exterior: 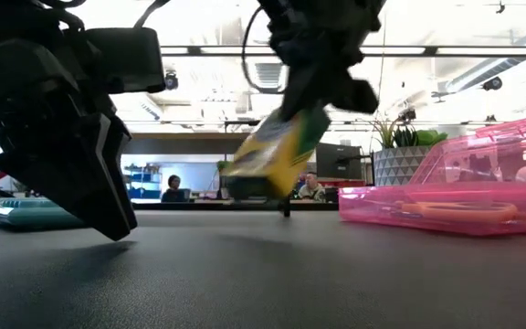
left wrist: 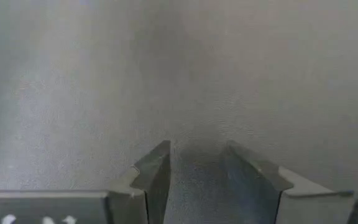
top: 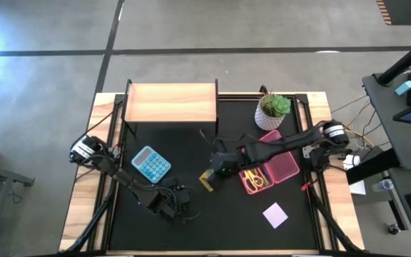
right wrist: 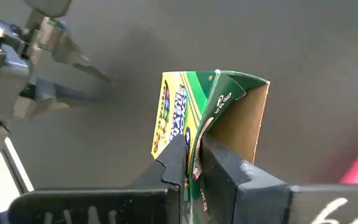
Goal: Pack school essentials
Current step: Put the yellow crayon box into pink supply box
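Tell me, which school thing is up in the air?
The crayon box. The right gripper pinches it above the mat, tilted. The scissors lie in the pink case, and the note pad lies flat on the mat.

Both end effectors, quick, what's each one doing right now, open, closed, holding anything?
Left end effector: open, empty, low over the black mat.
Right end effector: closed on the yellow and green crayon box, lifted off the mat.

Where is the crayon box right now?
In the high view, mid-table: the crayon box is pinched in the right gripper, just left of the pink case.
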Tool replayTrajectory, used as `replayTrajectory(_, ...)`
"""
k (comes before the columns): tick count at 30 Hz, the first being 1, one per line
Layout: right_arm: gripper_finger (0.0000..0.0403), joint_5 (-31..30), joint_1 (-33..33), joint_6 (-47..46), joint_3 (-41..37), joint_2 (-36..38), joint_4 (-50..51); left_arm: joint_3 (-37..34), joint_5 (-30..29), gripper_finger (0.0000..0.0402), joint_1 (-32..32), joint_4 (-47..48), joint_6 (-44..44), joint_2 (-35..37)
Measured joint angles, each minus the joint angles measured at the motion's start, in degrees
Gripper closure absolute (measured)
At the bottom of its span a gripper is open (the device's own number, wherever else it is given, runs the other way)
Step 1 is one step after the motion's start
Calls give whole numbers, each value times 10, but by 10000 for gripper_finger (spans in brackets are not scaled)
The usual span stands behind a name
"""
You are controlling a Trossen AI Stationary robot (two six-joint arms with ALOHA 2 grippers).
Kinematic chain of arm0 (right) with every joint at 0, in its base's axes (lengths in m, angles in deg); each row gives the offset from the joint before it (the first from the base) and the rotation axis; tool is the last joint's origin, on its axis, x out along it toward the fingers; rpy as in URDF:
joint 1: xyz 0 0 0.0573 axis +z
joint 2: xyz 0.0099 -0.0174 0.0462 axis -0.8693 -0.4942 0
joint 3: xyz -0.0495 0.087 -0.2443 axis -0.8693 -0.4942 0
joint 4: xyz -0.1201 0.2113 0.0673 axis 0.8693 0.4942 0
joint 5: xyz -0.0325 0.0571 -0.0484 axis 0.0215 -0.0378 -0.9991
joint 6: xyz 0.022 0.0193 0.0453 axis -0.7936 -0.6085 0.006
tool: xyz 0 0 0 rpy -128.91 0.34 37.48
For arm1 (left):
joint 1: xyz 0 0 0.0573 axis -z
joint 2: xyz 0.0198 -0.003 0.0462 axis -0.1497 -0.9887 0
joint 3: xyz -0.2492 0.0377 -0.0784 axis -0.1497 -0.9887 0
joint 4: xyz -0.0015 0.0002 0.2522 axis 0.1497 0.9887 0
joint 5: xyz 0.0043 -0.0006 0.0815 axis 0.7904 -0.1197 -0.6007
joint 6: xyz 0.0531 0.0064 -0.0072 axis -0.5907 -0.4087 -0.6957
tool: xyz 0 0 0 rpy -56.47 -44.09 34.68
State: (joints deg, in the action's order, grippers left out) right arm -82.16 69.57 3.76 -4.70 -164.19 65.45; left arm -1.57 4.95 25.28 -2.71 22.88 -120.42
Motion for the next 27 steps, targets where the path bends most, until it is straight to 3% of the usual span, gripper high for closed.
replayTrajectory(6, 370, 0, -23, 52, 0, 94, 150, 0, 0, 264, -7, -1, 0, 0)
replayTrajectory(12, 370, 6, -38, 164, -3, 161, 300, 0, 0, 264, -23, -3, -1, 1)
replayTrajectory(27, 369, 168, -88, 485, -72, 158, 343, 4, 0, 264, -66, -15, -30, 1)
